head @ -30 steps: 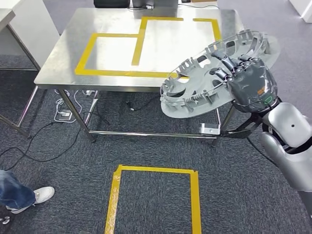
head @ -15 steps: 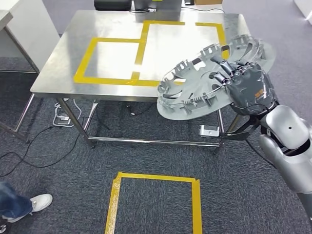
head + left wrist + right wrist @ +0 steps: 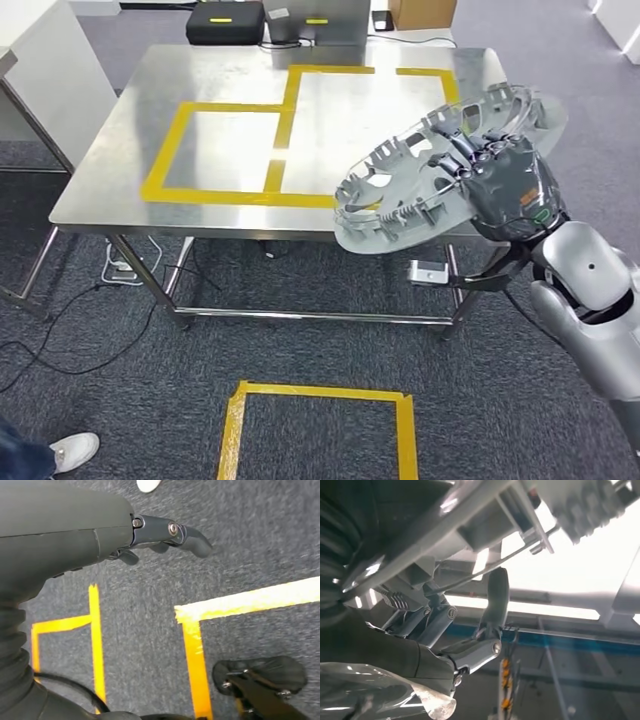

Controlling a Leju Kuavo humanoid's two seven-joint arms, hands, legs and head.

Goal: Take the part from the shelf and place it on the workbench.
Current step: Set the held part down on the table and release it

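Well, the fetching looks done and the setting down is what remains. The part (image 3: 445,165) is off the shelf and in the robot's right hand (image 3: 507,183), carried in the air at the near right corner of the workbench (image 3: 226,60), partly over the steel top and partly past its front edge. It does not seem to rest on the surface yet; it sits tilted, the far rim higher than the near one. I would guess it is meant for one of the yellow tape outlines (image 3: 219,150) on the top, though I can't say which.

The part itself is a wide, thin, pale grey disc, like a moulded cover, with ribs, slots and cut-out windows around its rim. It looks light but awkward, far broader than the hand gripping it.

The right hand's fingers (image 3: 460,140) are curled over the disc's upper face near its right side, gripping it firmly, with the thumb underneath in the right wrist view.

The left hand (image 3: 166,535) hangs down over the carpet (image 3: 317,330), holding nothing, its fingers only loosely bent. Another yellow tape square (image 3: 317,395) marks the floor in front of the workbench.
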